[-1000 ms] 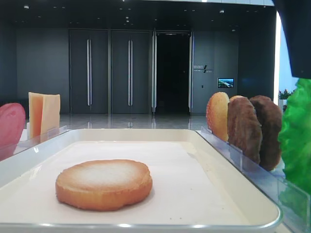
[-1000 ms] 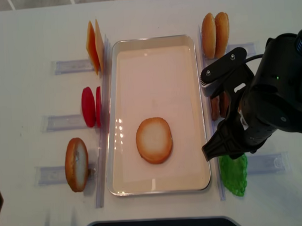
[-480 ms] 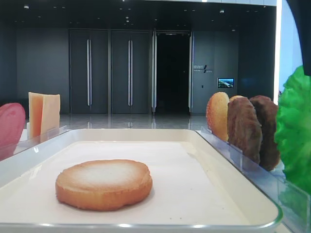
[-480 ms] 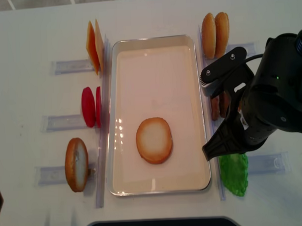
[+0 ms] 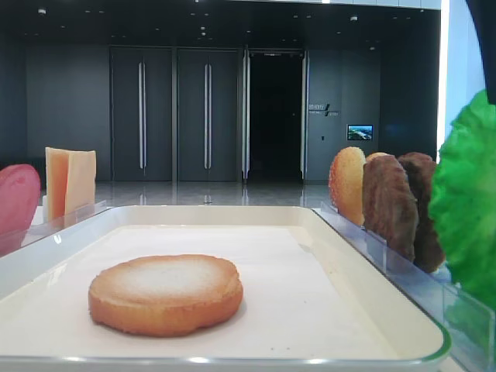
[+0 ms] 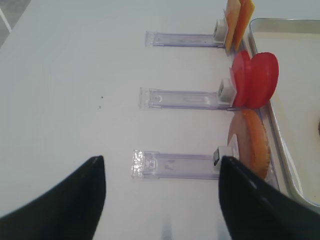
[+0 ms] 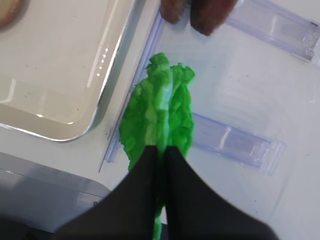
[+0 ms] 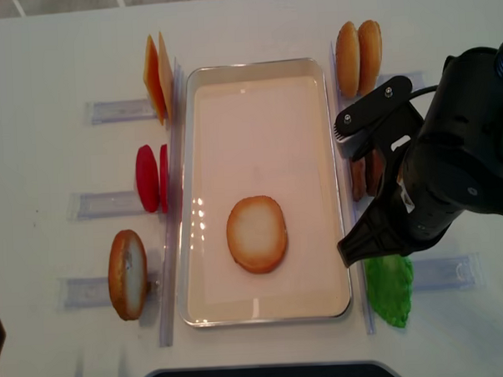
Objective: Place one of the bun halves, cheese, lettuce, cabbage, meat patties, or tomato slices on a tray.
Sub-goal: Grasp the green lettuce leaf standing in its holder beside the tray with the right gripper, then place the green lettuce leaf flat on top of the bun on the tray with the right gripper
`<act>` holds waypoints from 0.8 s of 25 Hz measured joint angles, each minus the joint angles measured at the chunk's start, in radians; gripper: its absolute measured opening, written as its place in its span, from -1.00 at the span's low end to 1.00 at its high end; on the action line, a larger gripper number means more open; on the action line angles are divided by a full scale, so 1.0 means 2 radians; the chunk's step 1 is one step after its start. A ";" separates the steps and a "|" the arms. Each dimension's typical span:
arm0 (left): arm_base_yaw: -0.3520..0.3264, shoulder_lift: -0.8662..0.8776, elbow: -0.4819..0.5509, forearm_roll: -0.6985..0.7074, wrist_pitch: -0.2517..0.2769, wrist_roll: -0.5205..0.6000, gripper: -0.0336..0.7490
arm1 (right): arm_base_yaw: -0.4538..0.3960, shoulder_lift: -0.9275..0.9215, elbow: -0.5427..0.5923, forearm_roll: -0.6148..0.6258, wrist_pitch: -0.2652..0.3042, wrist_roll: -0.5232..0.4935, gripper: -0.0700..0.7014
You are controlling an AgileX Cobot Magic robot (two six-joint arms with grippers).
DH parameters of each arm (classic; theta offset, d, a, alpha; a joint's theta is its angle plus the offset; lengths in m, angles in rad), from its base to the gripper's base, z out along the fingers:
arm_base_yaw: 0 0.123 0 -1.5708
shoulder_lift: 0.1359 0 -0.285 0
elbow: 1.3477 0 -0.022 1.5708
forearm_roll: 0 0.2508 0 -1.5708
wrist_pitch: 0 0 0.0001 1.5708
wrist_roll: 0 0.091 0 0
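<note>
My right gripper [image 7: 161,150] is shut on the bright green lettuce [image 7: 160,115], pinching its pale centre rib. The leaf [image 8: 389,289] hangs just right of the cream tray [image 8: 259,71], near its front right corner, and shows at the right edge of the low view [image 5: 465,225]. One bun half [image 8: 257,233] lies flat on the tray. Left of the tray, my left gripper [image 6: 160,170] hovers open over the table with nothing between its fingers, beside an upright bun half [image 6: 252,142].
Clear holders flank the tray. On the left stand cheese [image 8: 156,76], tomato slices [image 8: 152,178] and a bun half [image 8: 127,274]. On the right stand two bun halves [image 8: 358,57] and meat patties [image 8: 366,175], partly under the right arm [image 8: 451,171].
The right jaws have closed on the lettuce. The leaf has risen a little and shifted towards the tray. The left gripper and the bun on the tray have not moved.
</note>
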State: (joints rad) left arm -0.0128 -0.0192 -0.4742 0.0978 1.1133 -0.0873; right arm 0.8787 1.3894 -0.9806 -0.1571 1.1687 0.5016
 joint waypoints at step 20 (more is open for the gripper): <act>0.000 0.000 0.000 0.000 0.000 0.000 0.45 | 0.000 -0.002 -0.118 0.037 0.026 -0.046 -0.73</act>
State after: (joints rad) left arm -0.0128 -0.0192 -0.4742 0.0978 1.1133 -0.0873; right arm 0.8787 1.3852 -1.2161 -0.0823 1.2217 0.4104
